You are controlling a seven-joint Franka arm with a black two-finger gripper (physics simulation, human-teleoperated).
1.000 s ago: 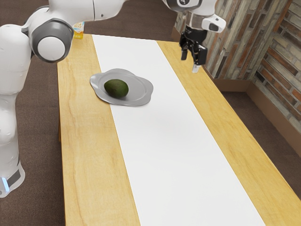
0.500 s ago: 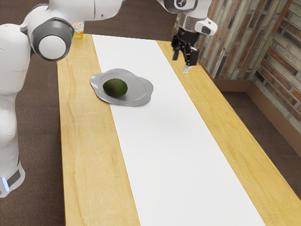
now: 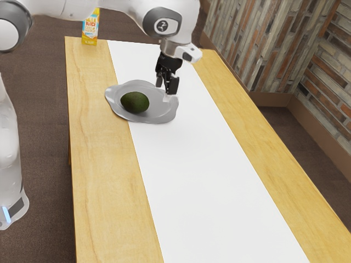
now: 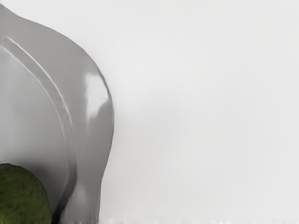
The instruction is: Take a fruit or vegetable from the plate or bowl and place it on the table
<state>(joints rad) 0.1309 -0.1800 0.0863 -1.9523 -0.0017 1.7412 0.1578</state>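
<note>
The wood table is close, and a long white cloth runs down it. Farther back is a gray, wavy plate, partly on the cloth and partly on the wood. A dark green avocado sits on the plate, toward the exterior view's left. The black gripper is up over the plate's other side, near the avocado but not touching it. Its two fingers are wide apart with nothing between them. At the far end stands a yellow juice carton. A brick wall is at the exterior view's right.
</note>
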